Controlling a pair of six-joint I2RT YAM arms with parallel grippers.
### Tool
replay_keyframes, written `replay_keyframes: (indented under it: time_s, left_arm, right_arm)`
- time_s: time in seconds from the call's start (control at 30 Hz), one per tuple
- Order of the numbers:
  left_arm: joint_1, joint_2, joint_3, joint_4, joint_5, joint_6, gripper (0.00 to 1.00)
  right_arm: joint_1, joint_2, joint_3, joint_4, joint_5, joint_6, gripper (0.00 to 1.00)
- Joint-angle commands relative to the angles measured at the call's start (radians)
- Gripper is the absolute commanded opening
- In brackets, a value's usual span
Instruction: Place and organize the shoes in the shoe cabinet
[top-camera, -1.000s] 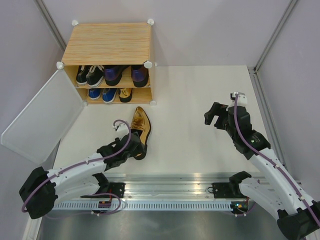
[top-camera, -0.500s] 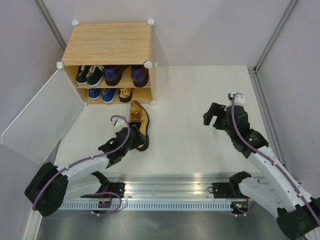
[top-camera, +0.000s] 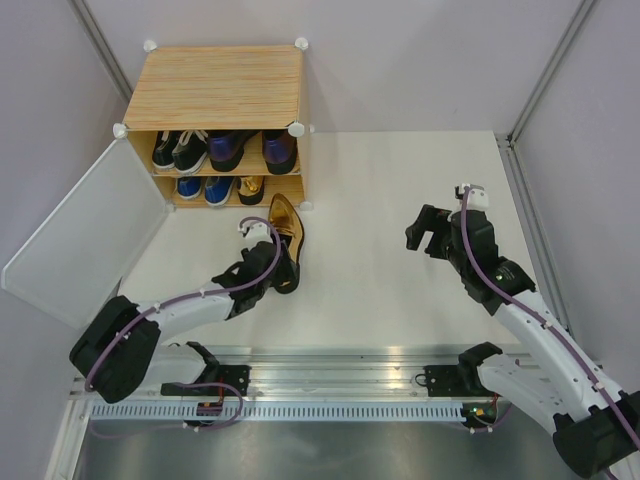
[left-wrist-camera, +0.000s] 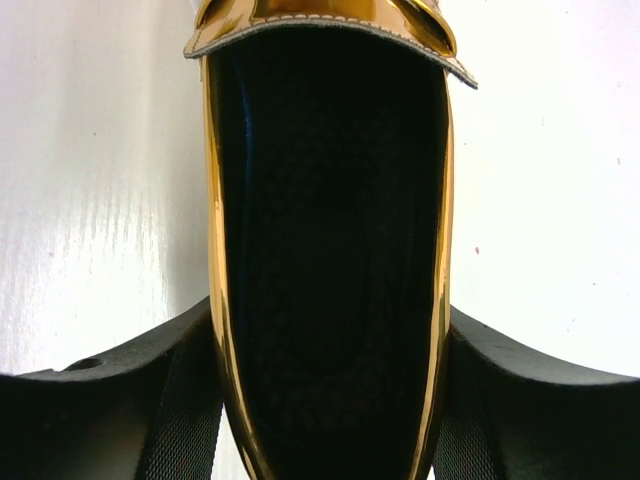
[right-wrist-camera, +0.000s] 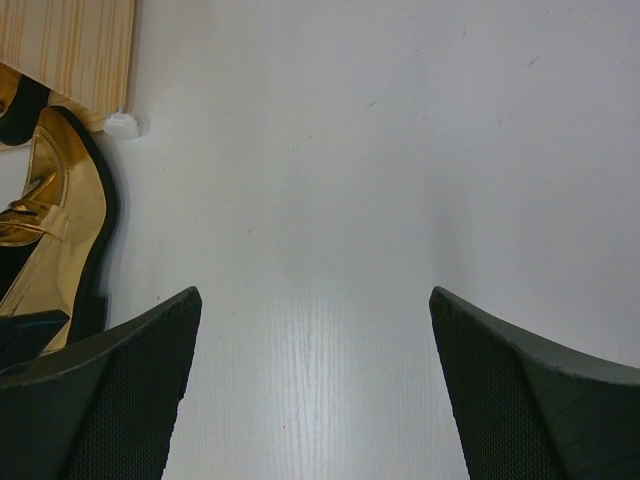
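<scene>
One gold heel (top-camera: 283, 225) lies on the white table (top-camera: 400, 180), its toe pointing at the lower shelf of the shoe cabinet (top-camera: 220, 85), just in front of it. I see my left gripper (top-camera: 266, 268) clamped on the sides of the shoe's rear end. My right gripper (top-camera: 428, 232) hangs well apart to the right, jaws spread wide, holding nothing.

Arms: white links, black joints.
Left arm (top-camera: 185, 312) and right arm (top-camera: 545, 345) each carry a purple cable (top-camera: 471, 245) along the shell; finger pads (right-wrist-camera: 110, 400) are black, finely textured.
</scene>
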Motion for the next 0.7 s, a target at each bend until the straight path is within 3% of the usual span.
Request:
replay_keyframes:
  time_s: [0.0, 0.27, 0.67]
  left_arm:
    - [0.016, 0.063, 0.012, -0.05, -0.109, 0.107, 0.02]
    - [0.03, 0.12, 0.051, -0.041, -0.17, 0.148, 0.02]
    - [0.091, 0.153, 0.23, -0.127, -0.164, 0.26, 0.02]
  right_arm:
    - [-0.002, 0.006, -0.003, 0.035, -0.009, -0.014, 0.98]
    - [-0.002, 0.008, -0.004, 0.038, -0.011, -0.012, 0.98]
    - [-0.002, 0.0, -0.006, 0.041, -0.011, -0.014, 0.98]
